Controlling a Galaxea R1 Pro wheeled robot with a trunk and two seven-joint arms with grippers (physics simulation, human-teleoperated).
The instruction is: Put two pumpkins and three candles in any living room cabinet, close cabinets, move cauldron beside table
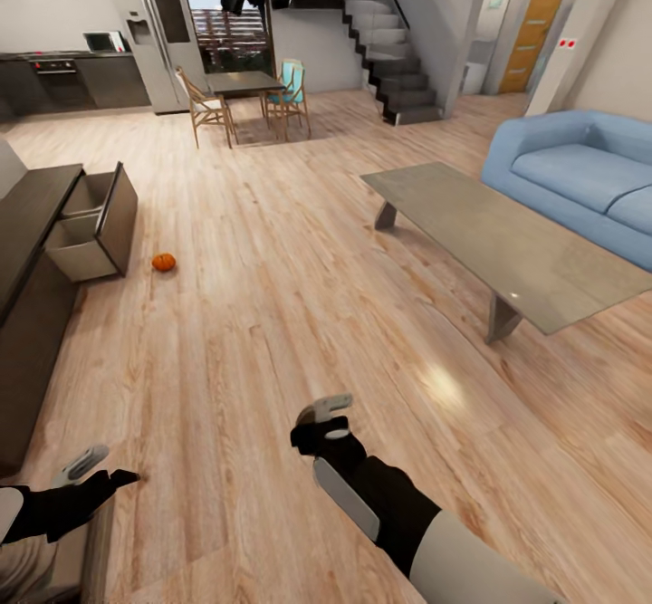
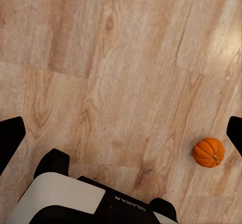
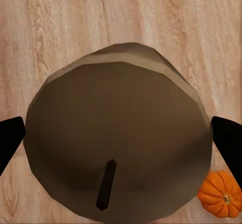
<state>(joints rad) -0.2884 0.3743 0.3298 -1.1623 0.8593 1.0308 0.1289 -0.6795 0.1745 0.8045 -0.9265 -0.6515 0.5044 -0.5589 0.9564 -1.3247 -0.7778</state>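
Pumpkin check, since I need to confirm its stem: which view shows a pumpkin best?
The left wrist view: the pumpkin lies whole on the floor, stem visible. The right wrist view cuts one at the edge; the head view shows one small.

Place: open-plan home
Living room: blue sofa (image 1: pixel 580 178) beside the low table (image 1: pixel 507 242)
Across the room: kitchen units (image 1: pixel 72 79), staircase (image 1: pixel 389 61)

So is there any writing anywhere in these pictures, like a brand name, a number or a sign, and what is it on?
Pale lettering on the robot's dark housing, left wrist view: upside down and too blurred to read.
Red and white sign on the wall near the orange door, head view: too small to read.
No other words, numbers or labels can be made out.
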